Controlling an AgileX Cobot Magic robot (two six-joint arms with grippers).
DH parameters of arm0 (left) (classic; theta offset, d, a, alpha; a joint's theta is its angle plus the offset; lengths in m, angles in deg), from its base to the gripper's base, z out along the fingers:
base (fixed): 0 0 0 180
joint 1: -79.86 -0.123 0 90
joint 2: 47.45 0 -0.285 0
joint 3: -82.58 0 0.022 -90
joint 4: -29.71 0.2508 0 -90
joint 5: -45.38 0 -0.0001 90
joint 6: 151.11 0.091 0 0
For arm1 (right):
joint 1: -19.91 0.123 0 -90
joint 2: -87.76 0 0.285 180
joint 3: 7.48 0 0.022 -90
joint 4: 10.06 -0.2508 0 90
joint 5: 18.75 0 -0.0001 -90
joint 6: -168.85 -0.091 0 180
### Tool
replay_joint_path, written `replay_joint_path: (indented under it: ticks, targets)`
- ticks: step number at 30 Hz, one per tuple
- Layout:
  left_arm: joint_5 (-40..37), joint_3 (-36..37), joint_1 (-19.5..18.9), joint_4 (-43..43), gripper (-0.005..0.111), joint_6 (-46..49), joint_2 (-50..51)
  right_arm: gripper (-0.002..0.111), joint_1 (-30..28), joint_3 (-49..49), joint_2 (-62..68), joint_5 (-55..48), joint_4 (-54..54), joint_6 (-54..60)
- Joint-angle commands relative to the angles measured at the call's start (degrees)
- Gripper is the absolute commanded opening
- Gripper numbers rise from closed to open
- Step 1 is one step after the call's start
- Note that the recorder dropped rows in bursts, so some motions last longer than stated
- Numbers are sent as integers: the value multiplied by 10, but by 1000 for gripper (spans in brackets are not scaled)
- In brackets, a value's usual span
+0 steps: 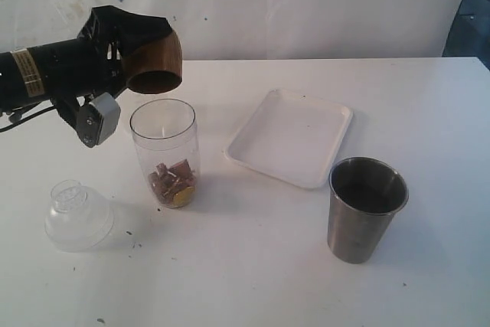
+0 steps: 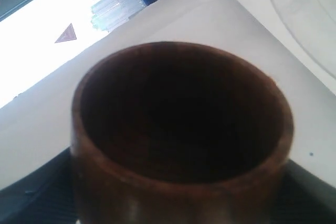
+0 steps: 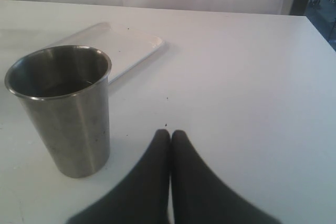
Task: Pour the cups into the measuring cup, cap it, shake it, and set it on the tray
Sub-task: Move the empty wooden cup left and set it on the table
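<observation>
Arm on the left stretches level, left gripper (image 1: 145,42) clamped round the brown wooden cup (image 1: 155,67), tipped above the clear measuring cup (image 1: 164,151); right gripper (image 3: 170,136) closed, empty.

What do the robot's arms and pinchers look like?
The left arm is a fat black tube with a yellowish label that has tiny writing on it. A grey box with rounded corners hangs on it, and a thin black cable trails nearby. The left fingers have a crinkly black covering. The right fingers are smooth, black and pointy.
</observation>
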Motion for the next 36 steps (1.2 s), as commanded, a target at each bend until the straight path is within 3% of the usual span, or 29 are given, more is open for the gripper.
replay_joint_path:
  ticks: [1,6,8,9,10,13,15,17,19,24,31,36]
  targets:
    - [3,-5,1,-14,0,-6,-5,0,-2,-2,-3,2,1,-2]
    - [21,-5,1,-30,0,-120,-5,0,-2,-2,-3,2,1,-2]
    - [22,-5,1,-57,0,-227,-5,0,-2,-2,-3,2,1,-2]
    - [22,-5,1,-70,0,-300,-5,0,-2,-2,-3,2,1,-2]
    - [24,-5,1,-104,0,-436,-5,0,-2,-2,-3,2,1,-2]
    - [17,-5,1,-167,0,-573,-5,0,-2,-2,-3,2,1,-2]
    - [17,-5,1,-183,0,-738,-5,0,-2,-2,-3,2,1,-2]
    - [-13,-5,1,-183,0,-913,-9,0,-2,-2,-3,2,1,-2]
    - [-93,-5,1,-183,0,-1101,-27,0,-2,-2,-3,2,1,-2]
    - [-279,1,-8,-186,0,-1133,-67,0,-2,-2,-3,2,1,-2]
    - [-172,120,-96,-295,0,-1069,-73,0,-2,-2,-3,2,1,-2]
    - [-156,136,-112,-295,0,-1058,-38,0,-2,-2,-3,2,1,-2]
